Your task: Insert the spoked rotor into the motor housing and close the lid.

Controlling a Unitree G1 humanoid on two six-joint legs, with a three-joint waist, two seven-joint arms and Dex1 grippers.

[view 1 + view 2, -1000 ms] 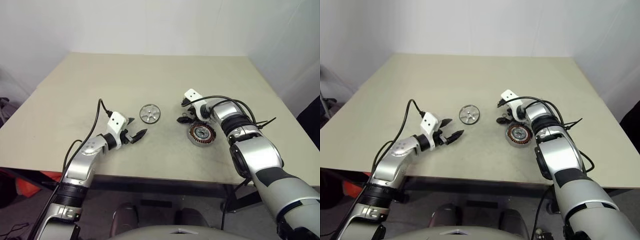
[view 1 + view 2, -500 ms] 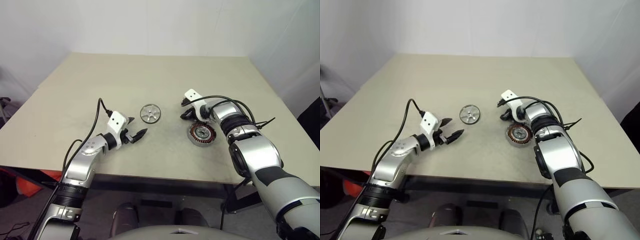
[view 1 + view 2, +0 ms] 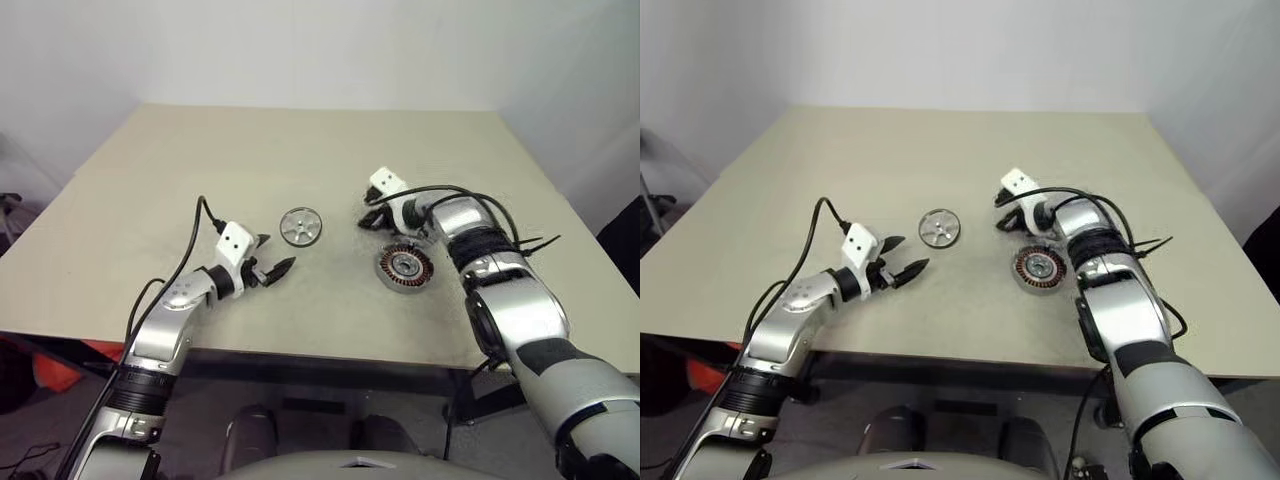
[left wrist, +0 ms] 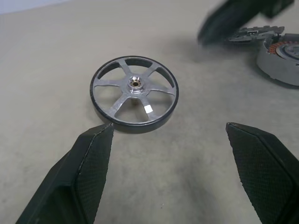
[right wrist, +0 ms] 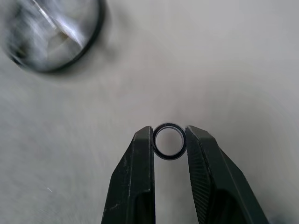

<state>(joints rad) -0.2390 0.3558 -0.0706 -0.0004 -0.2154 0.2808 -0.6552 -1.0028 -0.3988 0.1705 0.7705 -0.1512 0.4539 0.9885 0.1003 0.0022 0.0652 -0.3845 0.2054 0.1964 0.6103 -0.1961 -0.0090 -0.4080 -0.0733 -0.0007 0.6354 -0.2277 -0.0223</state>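
Figure: head and wrist views of the assembly bench. The spoked rotor (image 3: 300,227) is lying flat on the tan table (image 3: 200,160), near the table's centre, its open spokes and hub facing up. The motor housing (image 3: 404,266) is sitting at about four o'clock from the rotor, well apart from it, with its ring of copper-coloured windings exposed and its central hole unfilled.

The left gripper (image 3: 270,266) is resting low over the table at about seven o'clock from the rotor, its two black fingers (image 4: 88,163) standing wide apart and holding nothing; in the left wrist view the rotor is lying just ahead of the gap between them, untouched.

The right gripper (image 5: 169,140) is hovering at about eleven o'clock from the housing, just beside it, and is pinching a small dark ring (image 5: 168,140) between its fingertips, clear of the table surface. What this ring is for cannot be told from the pictures.

A lid cannot be made out with certainty in these views.

Progress, as judged: the task is standing at an early stage. The rotor is not yet seated in the housing, and the closing of the lid is remaining entirely to be done.
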